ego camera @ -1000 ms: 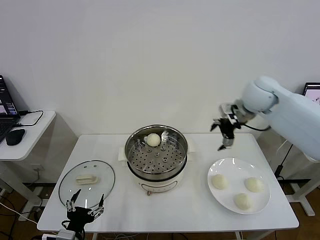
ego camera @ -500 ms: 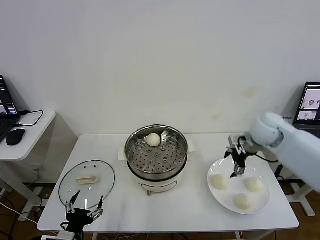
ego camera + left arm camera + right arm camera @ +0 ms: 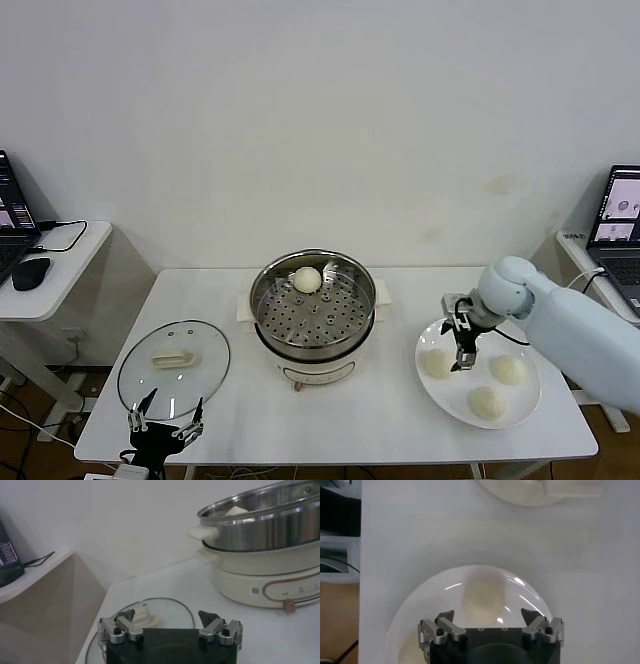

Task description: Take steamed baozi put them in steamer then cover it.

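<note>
One baozi point(image 3: 307, 280) already lies on the perforated tray of the steamer point(image 3: 313, 306), at its far side, and three more baozi wait on the white plate point(image 3: 436, 391); the one nearest the steamer point(image 3: 437, 362) sits directly under the right gripper point(image 3: 462, 358), which hangs low over the plate with its fingers wide apart and nothing between them. In the right wrist view this bun point(image 3: 482, 596) appears between the two fingertips and a little in front of them. The main risk, I think, is the descent: if the fingers come down off-centre, one tip may press into the soft dough and dent it, or push the round bun sideways against the other two buns point(image 3: 509, 369) beside the gripper. Closing too strongly could also squash it, and closing too weakly could let it roll out on the way to the steamer. The left gripper point(image 3: 165, 425), also open, waits just in front of the glass lid point(image 3: 174, 366), well apart from the right one.
</note>
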Robot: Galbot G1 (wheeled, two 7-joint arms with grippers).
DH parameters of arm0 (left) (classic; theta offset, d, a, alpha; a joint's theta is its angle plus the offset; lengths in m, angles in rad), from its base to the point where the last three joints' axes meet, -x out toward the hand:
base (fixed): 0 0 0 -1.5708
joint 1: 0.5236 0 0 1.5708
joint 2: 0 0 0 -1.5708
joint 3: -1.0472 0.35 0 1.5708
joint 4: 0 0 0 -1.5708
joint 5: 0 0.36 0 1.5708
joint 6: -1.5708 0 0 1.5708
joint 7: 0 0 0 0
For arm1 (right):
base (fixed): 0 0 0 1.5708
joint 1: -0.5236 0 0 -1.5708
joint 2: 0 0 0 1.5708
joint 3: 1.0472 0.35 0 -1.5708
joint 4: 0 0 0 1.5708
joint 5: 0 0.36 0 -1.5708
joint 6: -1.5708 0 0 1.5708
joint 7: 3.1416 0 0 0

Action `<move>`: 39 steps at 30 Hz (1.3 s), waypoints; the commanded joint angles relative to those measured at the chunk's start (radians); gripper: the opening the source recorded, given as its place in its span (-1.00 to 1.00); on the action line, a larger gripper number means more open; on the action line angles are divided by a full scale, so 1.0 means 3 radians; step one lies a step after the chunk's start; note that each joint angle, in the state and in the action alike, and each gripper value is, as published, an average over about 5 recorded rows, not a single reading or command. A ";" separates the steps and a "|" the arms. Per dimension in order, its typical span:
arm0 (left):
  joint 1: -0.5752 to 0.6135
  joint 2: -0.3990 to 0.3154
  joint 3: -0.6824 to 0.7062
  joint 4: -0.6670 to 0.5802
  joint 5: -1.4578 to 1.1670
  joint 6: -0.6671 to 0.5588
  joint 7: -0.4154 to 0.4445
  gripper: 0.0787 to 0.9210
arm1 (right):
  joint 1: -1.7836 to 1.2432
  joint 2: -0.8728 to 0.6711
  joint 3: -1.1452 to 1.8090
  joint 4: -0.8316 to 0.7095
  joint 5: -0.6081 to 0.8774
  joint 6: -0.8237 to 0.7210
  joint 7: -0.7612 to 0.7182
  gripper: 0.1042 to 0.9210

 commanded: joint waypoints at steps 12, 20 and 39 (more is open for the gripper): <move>-0.0038 0.0000 -0.0003 0.0093 0.0008 -0.0001 0.0004 0.77 | -0.0177 0.0312 0.0073 -0.0372 -0.0360 0.0049 0.0041 0.76; -0.0046 0.0001 -0.0006 0.0122 0.0008 -0.0001 0.0005 0.77 | -0.0170 0.0373 0.0072 -0.0476 -0.0377 0.0081 0.0064 0.76; -0.0058 -0.0004 -0.0005 0.0149 0.0008 -0.0002 0.0005 0.77 | -0.0194 0.0418 0.0063 -0.0564 -0.0329 0.0100 0.0132 0.75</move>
